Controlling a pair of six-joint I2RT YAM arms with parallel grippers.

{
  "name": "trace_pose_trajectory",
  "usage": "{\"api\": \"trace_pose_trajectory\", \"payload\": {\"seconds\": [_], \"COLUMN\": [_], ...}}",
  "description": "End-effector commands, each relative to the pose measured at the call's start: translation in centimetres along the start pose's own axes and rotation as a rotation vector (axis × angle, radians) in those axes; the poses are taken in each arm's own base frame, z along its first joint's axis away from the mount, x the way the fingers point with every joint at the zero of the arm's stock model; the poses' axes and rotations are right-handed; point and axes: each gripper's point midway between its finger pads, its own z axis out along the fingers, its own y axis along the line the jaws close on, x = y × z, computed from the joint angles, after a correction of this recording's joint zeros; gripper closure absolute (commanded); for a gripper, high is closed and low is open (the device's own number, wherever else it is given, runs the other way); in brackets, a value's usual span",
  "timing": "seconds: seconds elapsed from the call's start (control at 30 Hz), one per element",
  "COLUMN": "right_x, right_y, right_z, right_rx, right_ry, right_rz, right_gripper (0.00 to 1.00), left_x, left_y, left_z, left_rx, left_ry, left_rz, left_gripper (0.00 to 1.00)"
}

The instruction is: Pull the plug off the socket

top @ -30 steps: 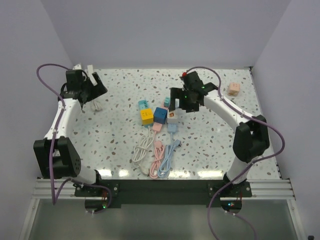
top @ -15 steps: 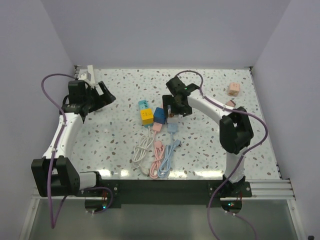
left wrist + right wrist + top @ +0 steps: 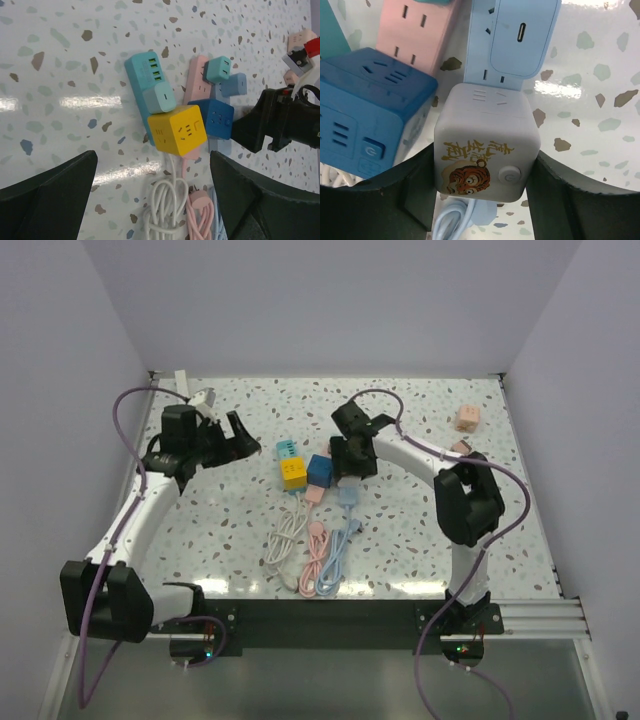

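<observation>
Since a second ago, my right claw point(image 3: 485, 192) has dropped from above the cluster onto the white cube plug point(image 3: 487, 145). My left claw point(image 3: 152, 197) has swung in and hovers wide open and empty, left of the yellow cube point(image 3: 180, 132). The right fingers point(image 3: 415, 195) are closed against the plug's sides. Just beyond is the pale blue strip point(image 3: 479, 55) it sits in. Judgement: the grip is made and the plug is still seated, so the pull comes next.

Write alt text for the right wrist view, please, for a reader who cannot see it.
The right tool grips a white cube plug printed with a tiger, seated on a light blue power strip on a speckled table. A pale blue charger sits just beyond it; a dark blue cube socket and pink strip lie to the left.
</observation>
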Motion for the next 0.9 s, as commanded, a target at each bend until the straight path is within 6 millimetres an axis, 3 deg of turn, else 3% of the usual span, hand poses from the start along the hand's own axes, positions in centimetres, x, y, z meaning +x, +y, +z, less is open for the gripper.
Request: {"api": "trace_pose_trajectory", "payload": {"seconds": [0.0, 0.07, 0.2, 0.3, 0.33, 0.43, 0.53, 0.63, 0.8, 0.87], "right_x": [-0.1, 1.0, 3.1, 3.6, 4.2, 4.5, 3.2, 1.0, -3.2, -4.7], "right_y": [-3.1, -4.0, -7.0, -7.7, -7.7, -7.8, -8.0, -7.8, -8.2, -8.3], "right_z": [-1.7, -1.9, -2.3, -3.2, -3.4, -3.7, -4.6, -6.0, -6.7, -6.1], "right_rx": [-0.003, -0.036, -0.032, -0.015, -0.017, -0.006, 0.013, 0.025, 0.078, 0.088], "right_ry": [-0.026, -0.026, 0.041, 0.044, 0.070, 0.081, 0.032, -0.031, -0.118, -0.135], "right_rz": [-0.010, -0.050, -0.113, -0.094, -0.089, -0.059, -0.041, -0.031, 0.002, 0.018], "right_gripper": [0.92, 1.00, 1.00, 0.93, 0.63, 0.26, 0.13, 0.08, 0.09, 0.12], "left_x": [0.5, 1.8, 3.7, 4.5, 4.7, 4.8, 4.7, 4.4, 4.9, 5.5], "left_y": [-3.7, -5.5, -7.1, -8.4, -8.7, -9.3, -9.7, -10.3, -11.2, -11.4], "left_z": [-0.1, 0.5, 1.7, 2.5, 2.7, 3.3, 3.4, 3.0, 2.8, 2.7], "left_rx": [0.124, 0.192, 0.228, 0.251, 0.249, 0.252, 0.246, 0.256, 0.293, 0.312], "left_ry": [-0.013, 0.011, 0.059, 0.080, 0.082, 0.089, 0.081, 0.066, 0.074, 0.090], "left_rz": [0.020, 0.016, 0.014, 0.020, 0.028, 0.027, 0.030, 0.032, 0.027, 0.016], "left_gripper": [0.00, 0.00, 0.00, 0.00, 0.00, 0.00, 0.00, 0.00, 0.00, 0.00]}}
